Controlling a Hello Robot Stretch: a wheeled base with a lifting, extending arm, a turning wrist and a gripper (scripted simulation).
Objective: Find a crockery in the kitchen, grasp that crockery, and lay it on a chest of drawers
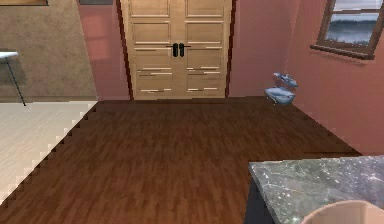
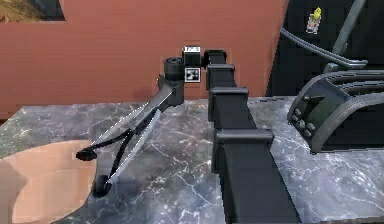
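Note:
A wide terracotta bowl (image 2: 38, 190) lies on the grey marble countertop (image 2: 180, 190) at the arm side view's bottom left. Its pale rim (image 1: 346, 213) also peeks in at the forward view's bottom right, on the same counter (image 1: 300, 180). The dark arm (image 2: 240, 140) rises from the bottom edge, and the gripper (image 2: 92, 170) slants down to the left from it. One of its thin fingers (image 2: 130, 125) ends right at the bowl's rim. I cannot tell whether it holds anything.
A black appliance (image 2: 335, 105) stands on the counter's right, with a dark unit (image 2: 330, 40) behind it against the red-brown wall. Ahead lie dark wood floor (image 1: 170, 150), cream double doors (image 1: 178, 48), a small blue object (image 1: 281, 90) by the pink wall, a window (image 1: 352, 25) and pale carpet (image 1: 30, 135).

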